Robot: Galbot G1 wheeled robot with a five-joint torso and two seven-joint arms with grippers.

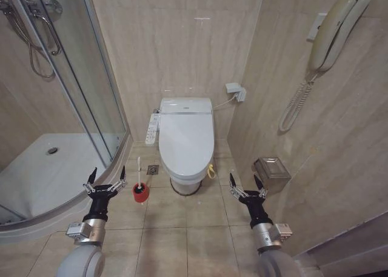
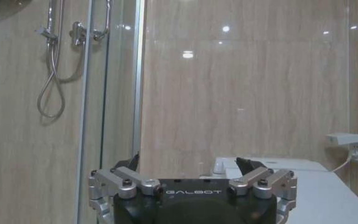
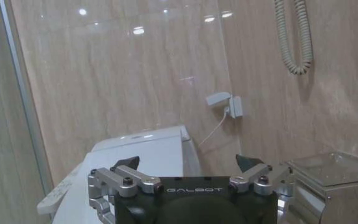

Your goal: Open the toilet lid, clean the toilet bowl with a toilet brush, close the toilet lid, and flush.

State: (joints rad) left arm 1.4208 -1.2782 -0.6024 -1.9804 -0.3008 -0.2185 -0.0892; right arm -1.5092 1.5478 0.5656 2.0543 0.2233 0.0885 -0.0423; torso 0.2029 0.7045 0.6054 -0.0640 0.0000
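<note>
one toilet lid (image 1: 187, 142), shut, ahead between two grippers: the left gripper (image 1: 106, 177) and right gripper (image 1: 246, 184), both spread wide. one toilet brush (image 1: 139, 179) in one red holder cup (image 1: 140, 193) just beside the left gripper. one wall phone (image 1: 332, 31), one steel toilet paper holder (image 1: 271, 174) by the right gripper, perhaps one floor drain (image 1: 153, 169).

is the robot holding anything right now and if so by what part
Nothing is held. The left gripper and right gripper both hang open over the floor, short of the closed toilet lid and the toilet brush.

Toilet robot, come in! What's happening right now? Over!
Left gripper open, right gripper open, both empty. Toilet lid shut. Toilet brush standing in its red holder. Nothing in the way.
</note>
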